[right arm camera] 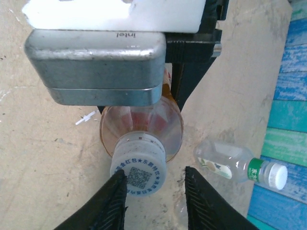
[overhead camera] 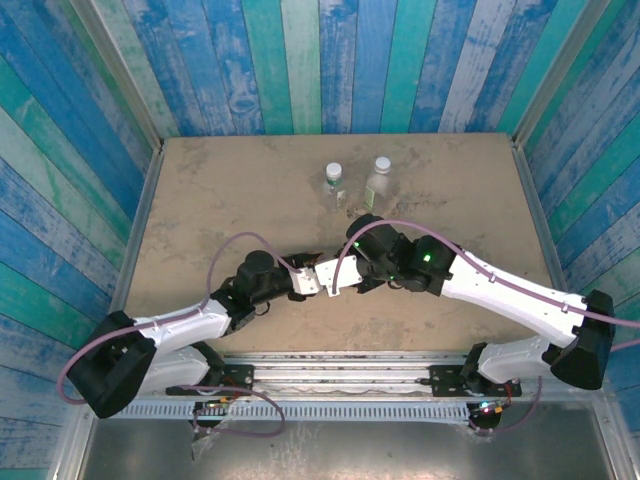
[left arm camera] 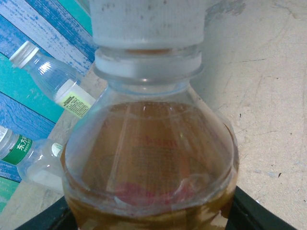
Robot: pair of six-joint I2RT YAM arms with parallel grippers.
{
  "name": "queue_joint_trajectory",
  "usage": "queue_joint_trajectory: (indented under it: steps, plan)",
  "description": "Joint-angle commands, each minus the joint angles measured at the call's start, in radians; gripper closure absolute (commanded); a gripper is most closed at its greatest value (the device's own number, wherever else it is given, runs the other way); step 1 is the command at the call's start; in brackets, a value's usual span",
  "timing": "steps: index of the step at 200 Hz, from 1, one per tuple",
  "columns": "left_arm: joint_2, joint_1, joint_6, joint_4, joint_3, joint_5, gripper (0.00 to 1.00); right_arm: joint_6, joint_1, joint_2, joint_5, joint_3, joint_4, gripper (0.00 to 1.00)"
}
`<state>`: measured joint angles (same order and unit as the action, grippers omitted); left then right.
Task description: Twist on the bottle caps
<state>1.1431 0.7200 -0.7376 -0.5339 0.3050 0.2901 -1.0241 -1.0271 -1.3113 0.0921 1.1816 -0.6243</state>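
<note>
My left gripper (overhead camera: 318, 277) is shut on the body of the bottle with orange-amber liquid (left arm camera: 148, 158), which it holds at the middle of the table; black fingers (left arm camera: 261, 211) show at both sides of it. A white bottle cap (right arm camera: 138, 170) with blue print sits on this bottle's neck. My right gripper (right arm camera: 156, 173) is open at the cap: one fingertip (right arm camera: 115, 191) touches the cap's edge, the other stands apart from it. Two clear bottles (overhead camera: 335, 185) (overhead camera: 378, 180) stand at the back, each with a white cap on.
The sandy table (overhead camera: 200, 210) is walled by blue-green painted planks (overhead camera: 330, 60). In the right wrist view one clear bottle (right arm camera: 230, 163) stands close beside the amber one. Both arms cross the near half of the table.
</note>
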Motion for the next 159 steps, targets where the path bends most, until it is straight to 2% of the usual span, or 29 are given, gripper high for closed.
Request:
queue_joint_trajectory:
  steps: [1,85,159]
  plan:
    - [-0.031,0.006,-0.004,-0.025,0.002,0.031,0.43,0.008,-0.002,-0.005,-0.005,-0.01,0.011,0.6]
    - [-0.027,0.006,-0.003,-0.023,0.001,0.026,0.43,-0.024,0.005,-0.002,-0.069,0.008,-0.112,0.59]
    - [-0.032,0.006,-0.003,-0.012,0.004,0.029,0.43,-0.01,0.007,-0.036,-0.04,0.004,-0.076,0.62]
